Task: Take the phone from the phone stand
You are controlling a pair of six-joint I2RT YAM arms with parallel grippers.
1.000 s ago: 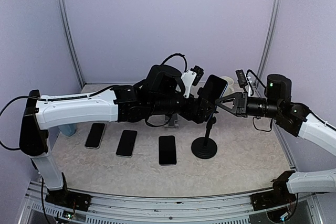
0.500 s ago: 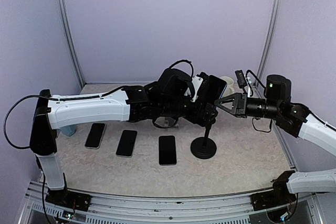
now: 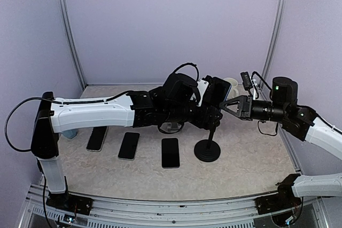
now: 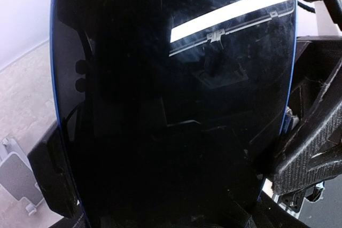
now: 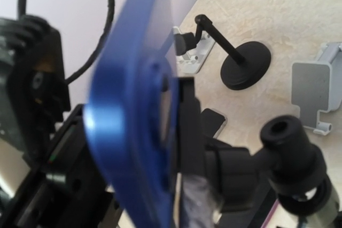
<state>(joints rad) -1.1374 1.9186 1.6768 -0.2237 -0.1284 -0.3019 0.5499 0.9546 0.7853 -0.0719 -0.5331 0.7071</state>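
Table (image 3: pixel 251 169) w/ pale speckled top. L arm (image 3: pixel 91 113) reaches far across it to centre, R arm (image 3: pixel 315 126) comes in from the right, and the two meet head-on at the phone stand (image 3: pixel 208 150): round black base on the table, thin neck, cradle up top. Three other phones (image 3: pixel 129 145) lie flat in a row left of the base and aren't involved. The phone (image 3: pixel 218 90) sits in the stand's cradle, upright-ish, screen twd the L arm, blue back twd the R. L gripper (image 4: pixel 176 169) straddles it, one finger (image 4: pixel 51 185) by one long edge and a ribbed pad (image 4: pixel 307 153) by the other; jaws wide apart, but can't tell if they're pressing yet. R gripper (image 3: pixel 224 105) is at the cradle behind the phone w/ jaws close together; can't tell if it's pinching the stand or just near it. Handling, my guess: phone is stiff, light enough for one gripper, glass front slick and breakable if dropped. Best hold is across the long edges, mid-height, not on the faces. Cradle prob grips it, so the stand needs bracing or it'll tip w/ the pull.
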